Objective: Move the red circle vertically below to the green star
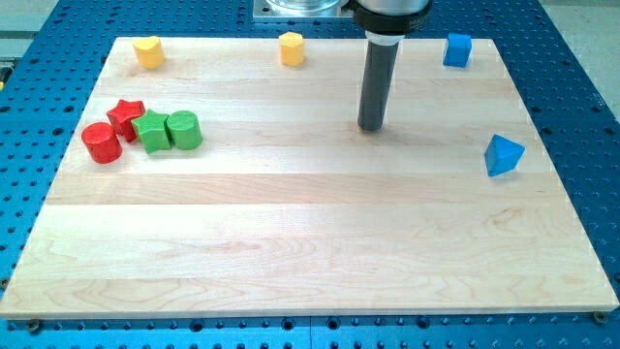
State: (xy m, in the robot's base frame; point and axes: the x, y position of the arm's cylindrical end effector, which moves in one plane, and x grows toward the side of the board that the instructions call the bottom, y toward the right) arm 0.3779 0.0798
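The red circle (101,142) lies at the view's left on the wooden board (310,242). The green star (151,131) sits just right of it and slightly higher, with a red star (126,117) touching both from above. A green circle (184,130) touches the green star's right side. My tip (371,126) stands on the board in the upper middle, far to the right of this cluster and touching no block.
A yellow block (148,51) sits at the top left, a yellow hexagon-like block (292,47) at the top centre. A blue cube (457,49) is at the top right, a blue triangle (503,155) at the right edge.
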